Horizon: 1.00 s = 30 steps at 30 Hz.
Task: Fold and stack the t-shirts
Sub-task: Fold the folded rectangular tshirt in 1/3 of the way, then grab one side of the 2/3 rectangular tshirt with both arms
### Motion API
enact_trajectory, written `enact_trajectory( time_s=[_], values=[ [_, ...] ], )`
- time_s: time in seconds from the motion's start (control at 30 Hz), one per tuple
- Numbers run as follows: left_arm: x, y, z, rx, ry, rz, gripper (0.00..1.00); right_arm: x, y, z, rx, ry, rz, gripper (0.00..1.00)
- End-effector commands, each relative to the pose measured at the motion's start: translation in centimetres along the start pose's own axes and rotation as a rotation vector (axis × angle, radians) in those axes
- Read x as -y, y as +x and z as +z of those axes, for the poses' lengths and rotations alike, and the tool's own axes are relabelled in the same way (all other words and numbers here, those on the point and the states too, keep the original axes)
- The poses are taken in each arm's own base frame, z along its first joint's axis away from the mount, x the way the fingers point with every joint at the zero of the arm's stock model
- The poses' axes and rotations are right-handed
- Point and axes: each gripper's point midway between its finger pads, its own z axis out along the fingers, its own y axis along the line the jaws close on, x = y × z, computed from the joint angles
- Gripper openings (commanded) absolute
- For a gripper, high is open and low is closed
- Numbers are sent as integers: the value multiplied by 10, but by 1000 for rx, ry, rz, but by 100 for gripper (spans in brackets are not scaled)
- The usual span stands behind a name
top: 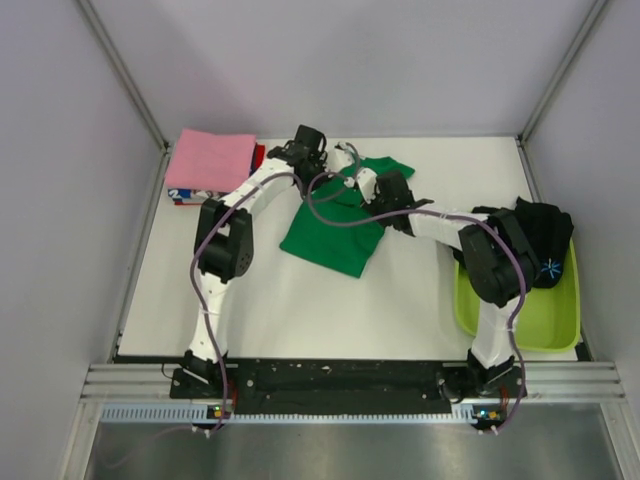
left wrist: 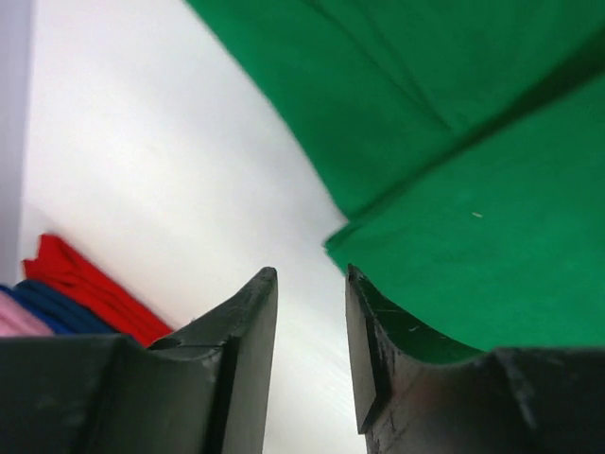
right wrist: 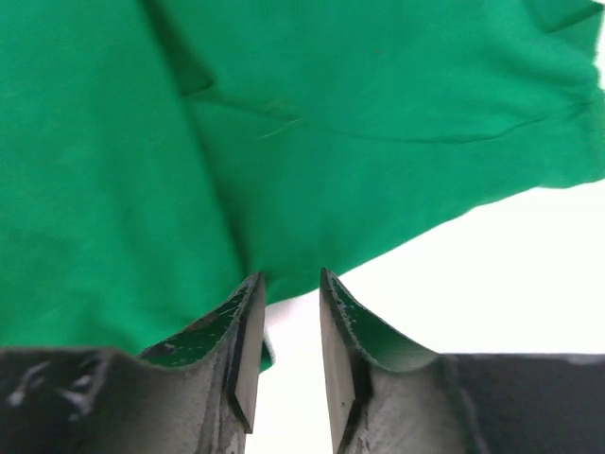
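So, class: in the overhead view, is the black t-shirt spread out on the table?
No, the black t-shirt sits bunched in the lime-green tub.

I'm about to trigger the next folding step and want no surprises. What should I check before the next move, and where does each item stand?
1. Left gripper empty: ok, nothing in its gap.
2. Right gripper empty: ok, bare table shows through.
3. Green shirt folded flat: not ok, creased and askew.
4. Folded stack tidy: ok, pink on top.
5. Black shirt folded: not ok, bunched over the tub.
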Motion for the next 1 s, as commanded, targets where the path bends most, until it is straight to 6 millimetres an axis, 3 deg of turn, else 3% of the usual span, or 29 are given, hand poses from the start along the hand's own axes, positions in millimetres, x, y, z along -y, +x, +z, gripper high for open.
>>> enact_trajectory(
  time_s=[0.0, 0.1, 0.17, 0.27, 0.33, 0.37, 0.5, 0.63, 0.8, 0.9, 0.97],
  values=[
    [-42, -22, -5, 25, -193, -82, 43, 63, -37, -2, 70, 215, 9, 33],
    [-46, -31, -32, 55, -195, -82, 48, 66, -50, -22, 110, 200, 27, 38],
    [-25, -36, -52, 111, -90, -40, 52, 52, -71, -50, 207, 114, 21, 46],
    [24, -31, -88, 195, 82, 142, 56, 6, -80, -83, 299, -24, -93, 61],
    [60, -7, -100, 213, 174, 283, 57, -34, -73, -98, 330, -118, -230, 66],
    [72, 4, -103, 217, 196, 343, 58, -54, -60, -101, 327, -163, -308, 67],
    [101, 47, -95, 174, 225, 490, 62, -124, -29, -115, 323, -363, -450, 68],
    [111, 76, -73, 73, 272, 495, 63, -156, -10, -100, 263, -376, -533, 65],
    [120, 94, -46, 20, 307, 465, 63, -157, 4, -76, 161, -328, -546, 62],
    [127, 103, -38, -7, 336, 448, 60, -158, 15, -70, 103, -335, -556, 54],
    [131, 108, -38, -21, 351, 446, 58, -158, 22, -69, 76, -339, -560, 41]
  ],
)
